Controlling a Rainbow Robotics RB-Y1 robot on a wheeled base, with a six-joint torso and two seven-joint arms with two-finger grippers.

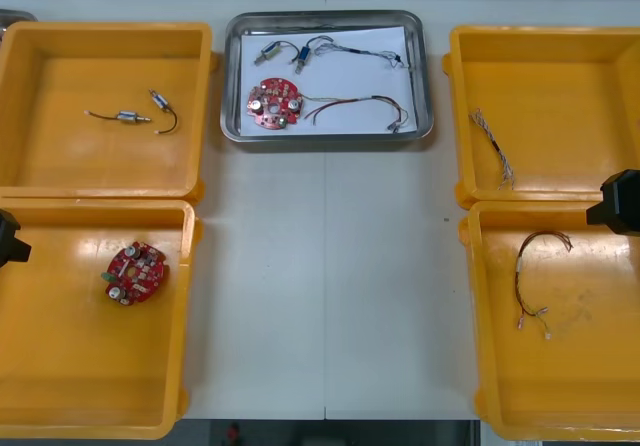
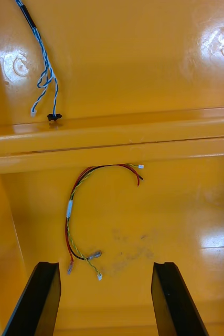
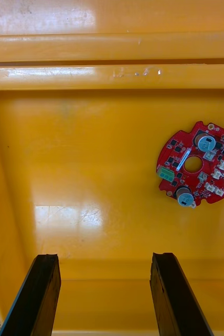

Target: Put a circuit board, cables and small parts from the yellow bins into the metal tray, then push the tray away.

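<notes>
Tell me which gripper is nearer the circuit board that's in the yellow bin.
Left. The left gripper hangs open over the near left bin holding that circuit board, which lies beyond its fingers. The right gripper is across the table, over the near right bin.

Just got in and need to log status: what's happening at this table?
Neither claw holds anything. The left claw hangs open above the near-left bin with a red circuit board; the right claw hangs open above the near-right bin with a red and yellow cable. The metal tray already holds another board, cables and small metal parts.
</notes>
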